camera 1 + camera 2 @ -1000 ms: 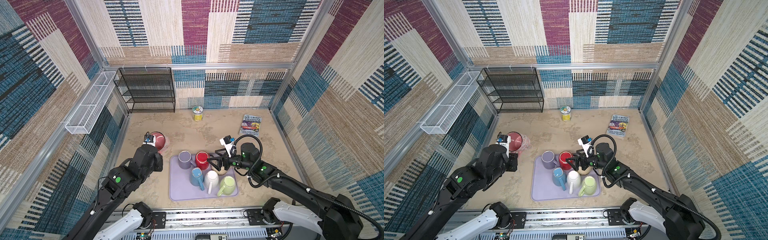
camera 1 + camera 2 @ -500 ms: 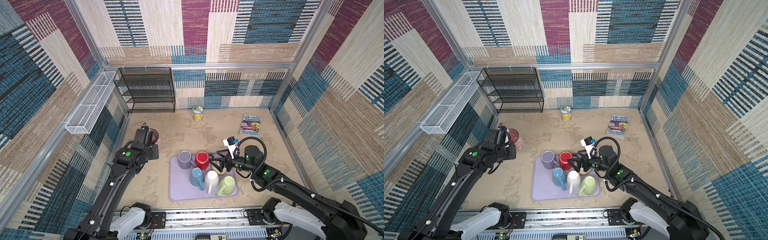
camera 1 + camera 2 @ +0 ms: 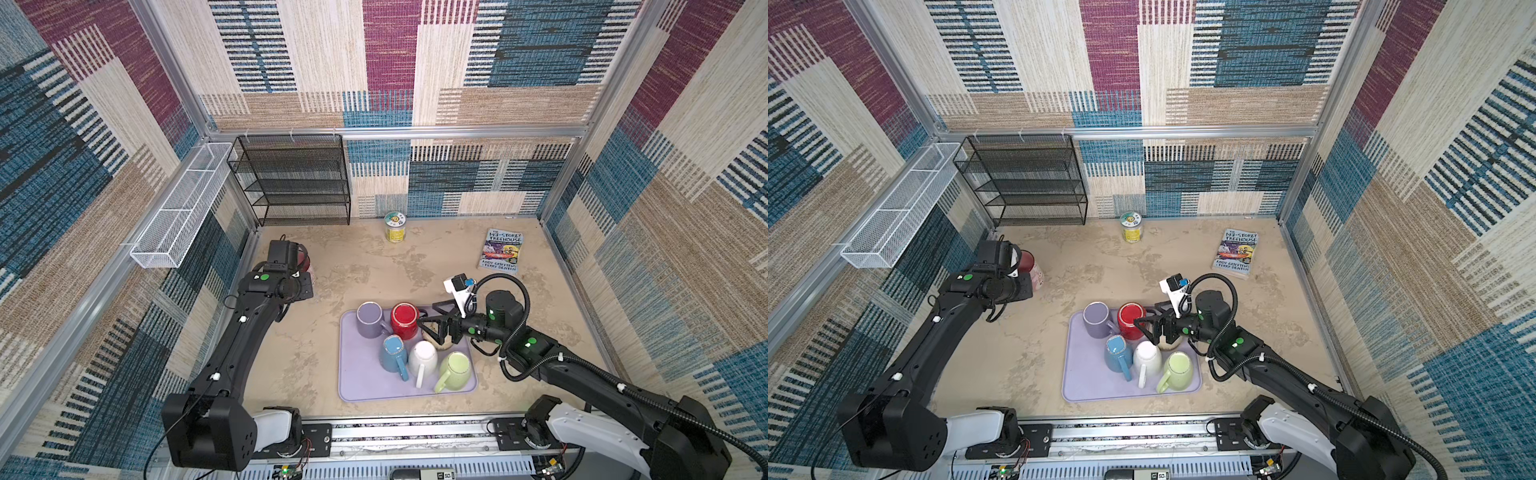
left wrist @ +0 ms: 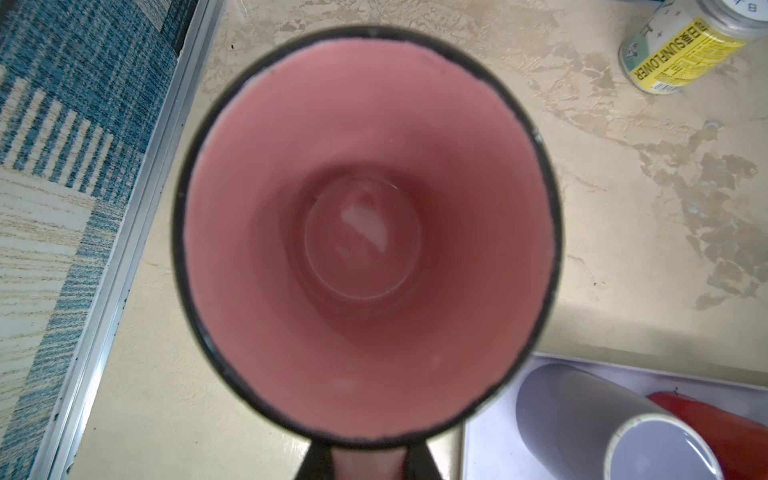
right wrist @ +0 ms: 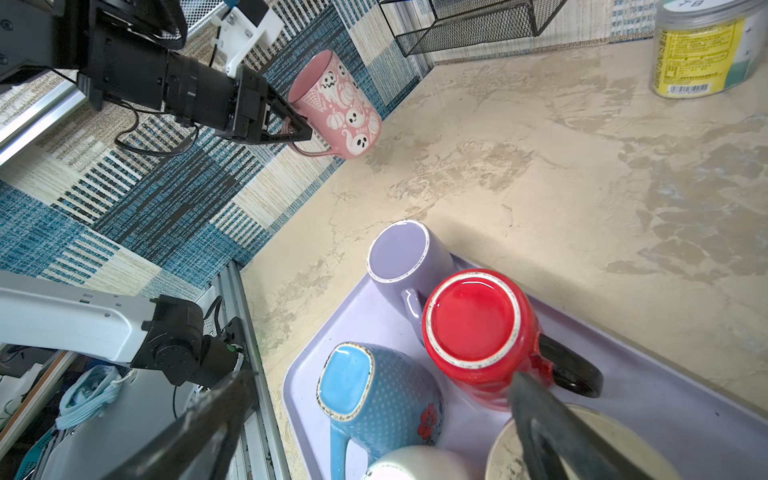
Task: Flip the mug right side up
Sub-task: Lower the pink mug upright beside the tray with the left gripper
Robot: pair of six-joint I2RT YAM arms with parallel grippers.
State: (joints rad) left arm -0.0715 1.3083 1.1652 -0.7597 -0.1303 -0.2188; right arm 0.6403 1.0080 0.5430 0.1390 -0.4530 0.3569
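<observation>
The mottled beige table (image 3: 374, 266) carries a smooth lavender plastic tray (image 3: 361, 386) of mugs set base-up. My left hand (image 5: 305, 134) is pinched tight on the loop handle of the pink mug (image 5: 336, 104), a glossy ceramic cylinder printed with white ghosts and pumpkins. The pink mug hangs off the table near the left wall, well apart from the tray. It is tilted, its mouth turned toward my wrist, so I look straight into its pink inside. My right hand (image 3: 430, 318) is spread wide with nothing in it, over the tray just beside the red mug (image 3: 405, 320). A second ago my left arm was folded nearer the tray; it has since stretched toward the back-left corner, while the right hand has hardly shifted.
</observation>
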